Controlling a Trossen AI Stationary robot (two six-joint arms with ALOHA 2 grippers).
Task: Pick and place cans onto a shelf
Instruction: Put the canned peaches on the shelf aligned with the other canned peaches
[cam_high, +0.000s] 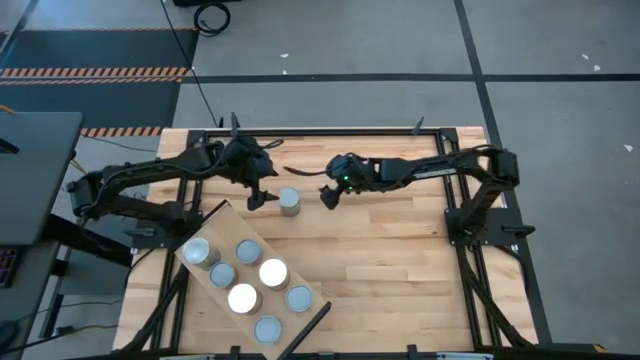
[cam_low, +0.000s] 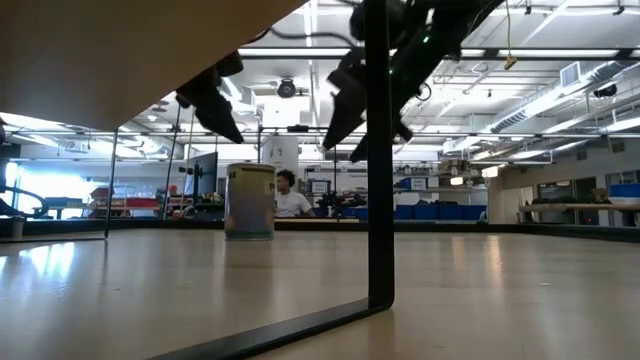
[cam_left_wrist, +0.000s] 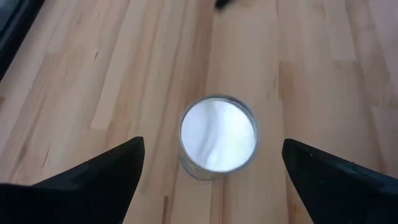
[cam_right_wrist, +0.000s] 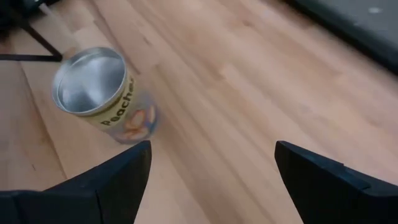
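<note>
Standing alone on the table (cam_high: 400, 250), one can (cam_high: 289, 202) waited between the two grippers, while seven others already sat on the shelf (cam_high: 205, 220) nearby. The left gripper (cam_high: 262, 197) hung just beside and above it with fingers (cam_left_wrist: 93, 180) spread wide and empty; the right gripper (cam_high: 329, 197) hovered near, likewise released. A clean pickup probably meant lowering the left fingers squarely around the can before closing.

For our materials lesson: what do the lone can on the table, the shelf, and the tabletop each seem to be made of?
The lone can: likely metal, with a shiny silvery top that reflects light, wrapped in what looks like a printed paper label.
The shelf: pale, smooth wood, apparently, lighter than the table.
The tabletop: wood joined in strips, butcher-block style, with visible grain and a slight sheen.
</note>
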